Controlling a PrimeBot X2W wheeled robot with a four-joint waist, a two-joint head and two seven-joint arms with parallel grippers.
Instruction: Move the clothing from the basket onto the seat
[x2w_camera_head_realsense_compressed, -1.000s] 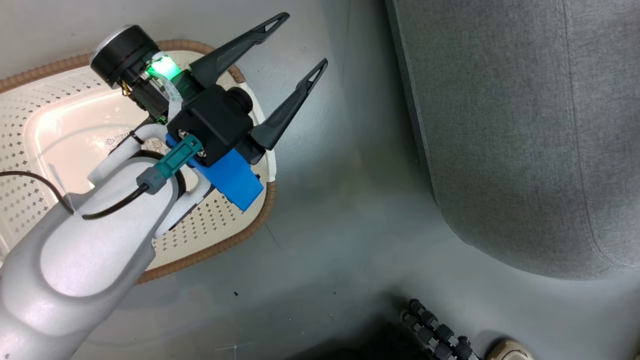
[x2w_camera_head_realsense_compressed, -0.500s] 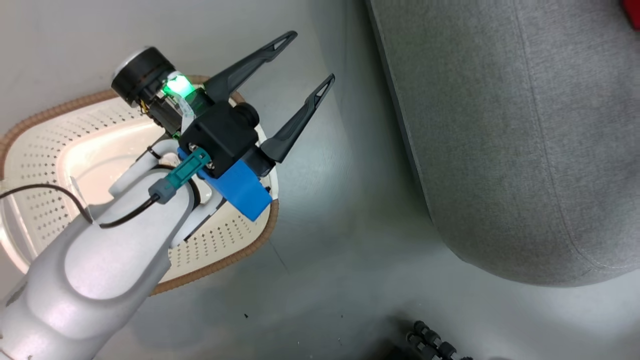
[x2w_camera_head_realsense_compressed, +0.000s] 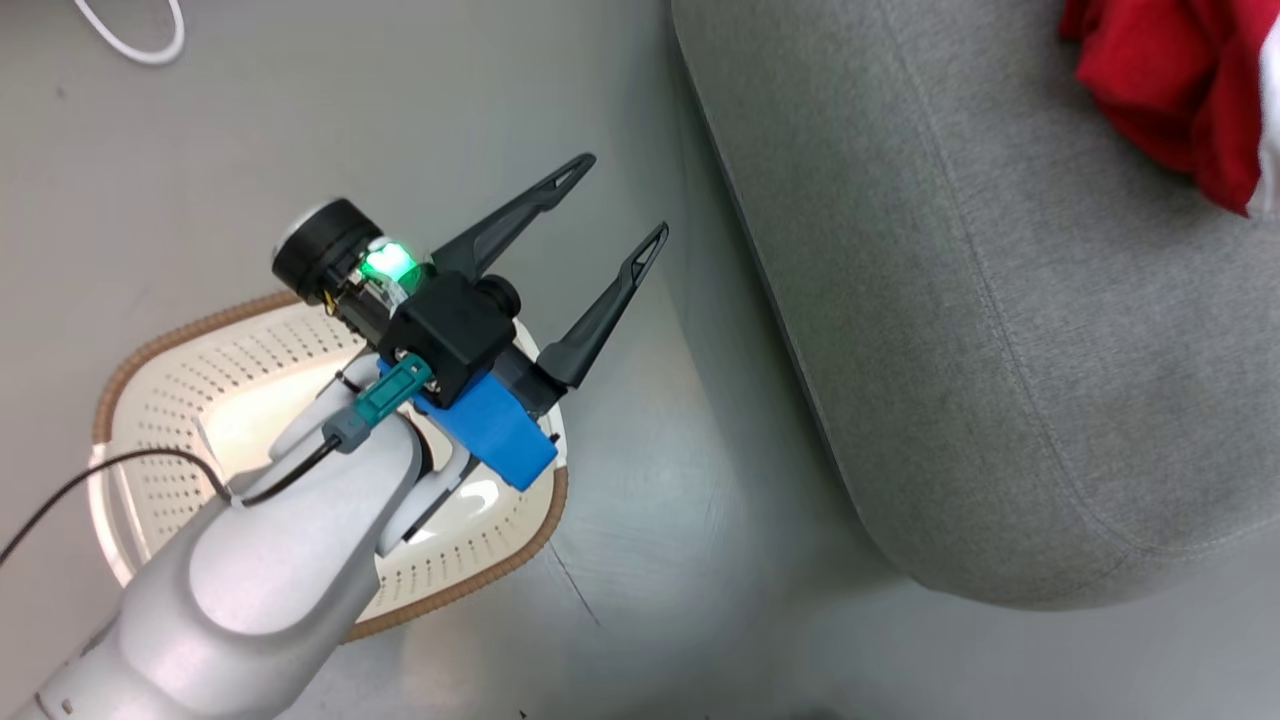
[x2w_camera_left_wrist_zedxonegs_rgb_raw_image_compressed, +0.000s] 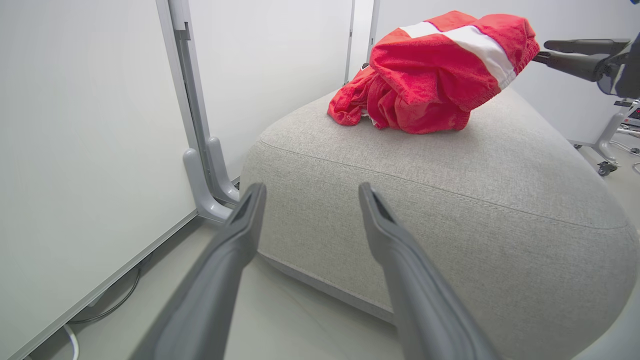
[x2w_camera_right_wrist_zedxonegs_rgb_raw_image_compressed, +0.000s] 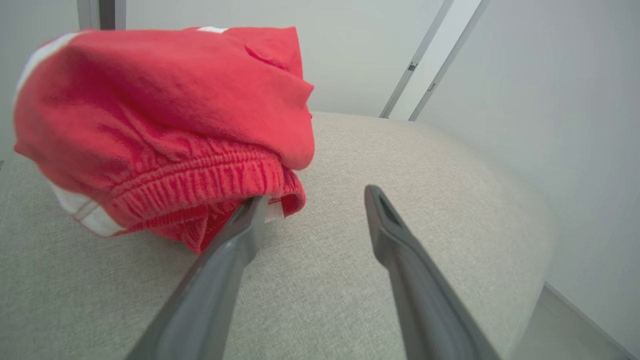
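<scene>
I see the clothing (x2w_camera_left_wrist_zedxonegs_rgb_raw_image_compressed: 425, 80) as a crumpled bright red heap with a white stripe, lying on top of the seat (x2w_camera_left_wrist_zedxonegs_rgb_raw_image_compressed: 450, 210), a rounded grey sofa; my left hand (x2w_camera_head_realsense_compressed: 626, 193) is wide open and empty near the cream basket (x2w_camera_head_realsense_compressed: 180, 370); my right hand (x2w_camera_right_wrist_zedxonegs_rgb_raw_image_compressed: 314, 195) is spread wide, gripping nothing, one finger right at the hem; pale floor (x2w_camera_head_realsense_compressed: 300, 150), white wall panels (x2w_camera_left_wrist_zedxonegs_rgb_raw_image_compressed: 75, 125).

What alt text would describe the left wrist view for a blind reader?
A bundle of red clothing with a white stripe lies on top of a grey fabric sofa. In the foreground the two dark fingers of the left gripper stand open and empty, pointing toward the sofa.
</scene>
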